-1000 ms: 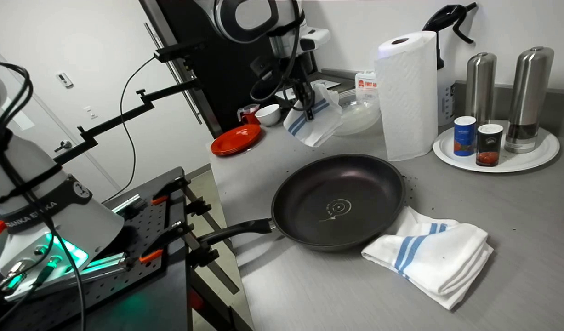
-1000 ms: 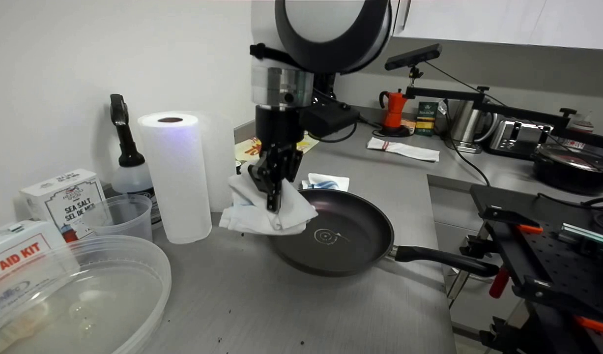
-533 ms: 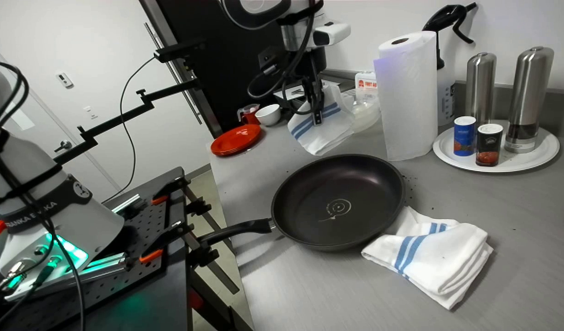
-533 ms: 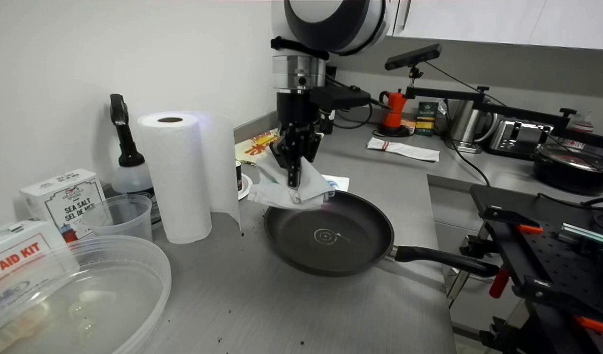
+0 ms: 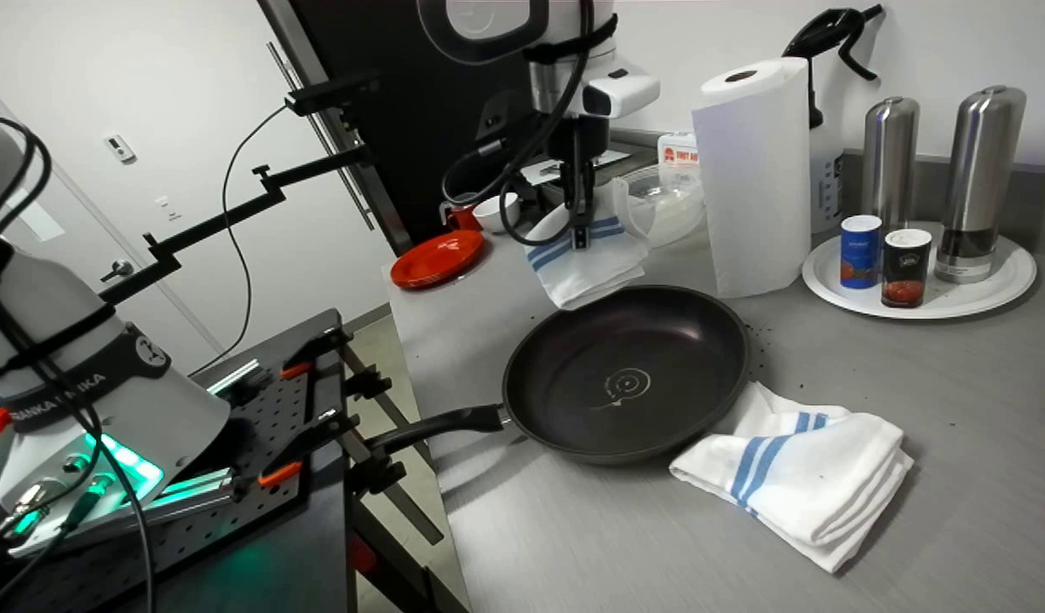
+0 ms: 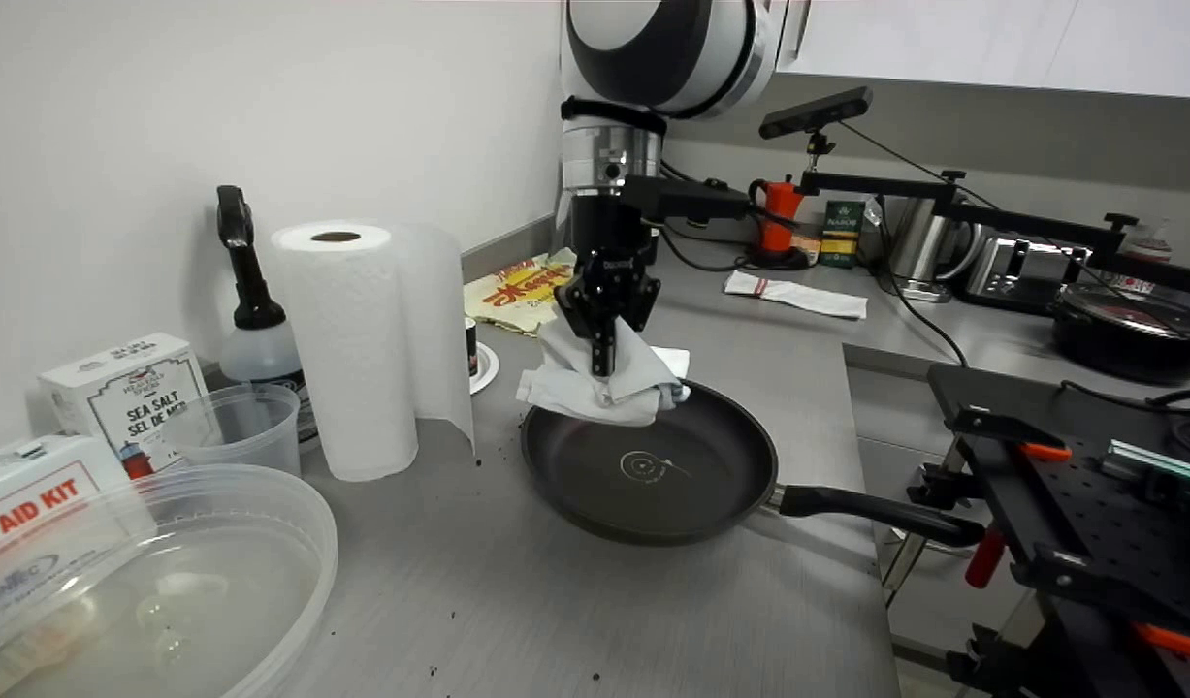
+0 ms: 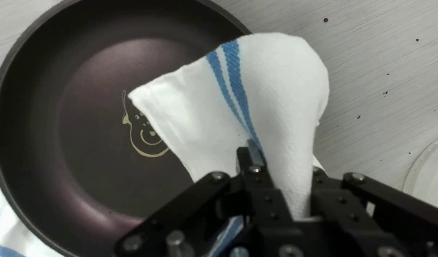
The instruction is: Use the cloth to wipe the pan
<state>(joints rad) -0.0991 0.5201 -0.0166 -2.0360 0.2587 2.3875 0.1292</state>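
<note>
My gripper (image 5: pixel 580 238) is shut on the cloth (image 5: pixel 569 281), a white rag with blue stripes that hangs from the fingers. In an exterior view the gripper (image 6: pixel 602 364) holds the cloth (image 6: pixel 565 393) over the rim of the pan (image 6: pixel 643 509). The pan (image 5: pixel 573 400) is black and round, flat on the counter, its handle (image 5: pixel 445 426) towards the robot base. In the wrist view the gripper (image 7: pixel 281 160) has the cloth (image 7: pixel 279 75) bunched between its fingers, covering part of the pan (image 7: pixel 94 117) and its rim. I cannot tell whether the cloth touches the pan.
A larger folded white towel (image 5: pixel 829 477) with blue stripes lies against the pan. A paper towel roll (image 5: pixel 756 187) and a plate (image 5: pixel 1012 264) with mills and shakers stand by the wall. A clear plastic tub (image 6: pixel 318 543) and red plates (image 5: pixel 437 258) are also on the counter.
My gripper has carried the cloth away from the plastic tub and over the pan's rim, and it is still at the same height. The pan and the folded towel have not moved.
</note>
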